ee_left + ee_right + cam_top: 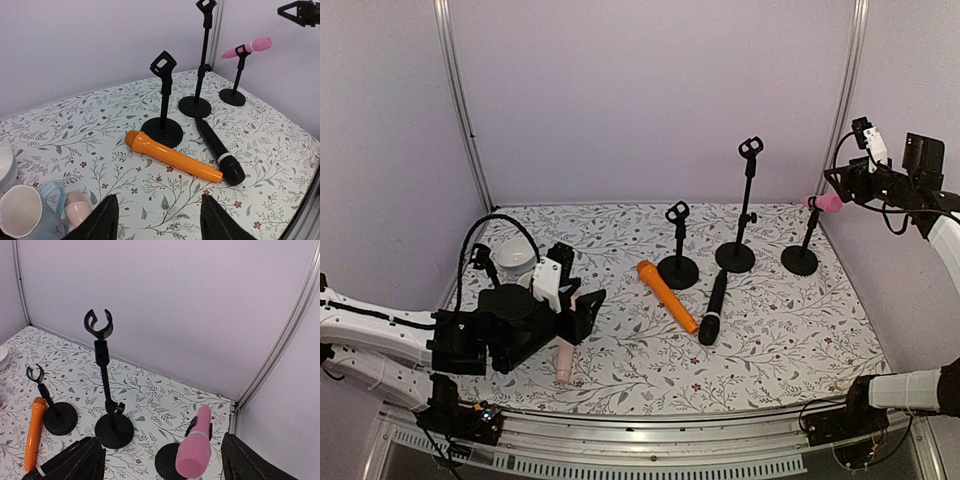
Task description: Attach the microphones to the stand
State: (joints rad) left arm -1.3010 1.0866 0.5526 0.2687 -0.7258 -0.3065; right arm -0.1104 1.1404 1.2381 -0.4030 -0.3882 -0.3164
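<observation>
1. Progress: one of four is done. The bright pink microphone sits in the clip of the right short stand at the far right of the surface, with its head tilted out toward the right arm.
2. Not yet mounted:
   - The orange microphone and the black microphone lie flat, near each other, in front of the stands.
   - The orange one has an end just beside the base of the left short stand.
   - The pale beige-pink microphone lies at the near left under the left arm, beside the blue-and-white mug.
3. Free clips: the left short stand, the tall stand and a stand at the far left behind the left arm. That is three clips for three loose microphones, and the fourth stand shows only partly.
4. Right gripper: it is raised at the far right edge, above and slightly to the right of the pink microphone and apart from it. The jaws are wide with nothing held.
5. Left gripper: it is raised well above the near-left of the surface, facing the stands. The jaws are partly apart and empty. The beige-pink microphone's head lies just outside the left finger, not between the jaws.
6. Judgement: roughly a quarter complete. A fresh pick comes next, and the beige-pink microphone is closest to the left arm.
</observation>
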